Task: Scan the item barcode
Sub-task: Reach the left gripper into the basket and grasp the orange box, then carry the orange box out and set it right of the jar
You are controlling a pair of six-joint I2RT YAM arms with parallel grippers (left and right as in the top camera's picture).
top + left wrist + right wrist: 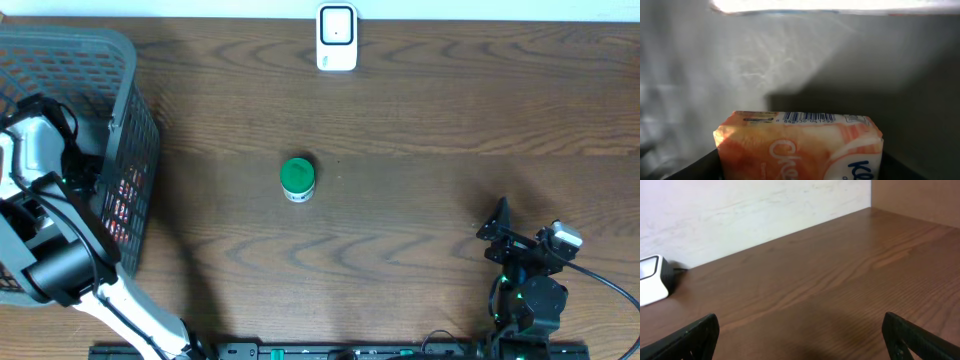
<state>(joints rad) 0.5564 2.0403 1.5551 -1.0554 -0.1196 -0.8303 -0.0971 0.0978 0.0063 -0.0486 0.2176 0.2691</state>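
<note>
One packet (800,145), base cut off | left pincer (800,171) in basket (130,120), grip unclear | right pincer (799,330) open

The left arm (55,255) stands well to the left of the small green-lidded jar (297,179), its black and white links bent over and reaching downward. The left gripper (800,167) has its dark fingers (692,167) on either side of a soft orange wrapped pack (800,145) — whether they press it cannot be told. The right arm (528,295) sits folded low, to the jar's right and nearer the robot's side — the right gripper (800,345) has its jaws spread wide.
</note>
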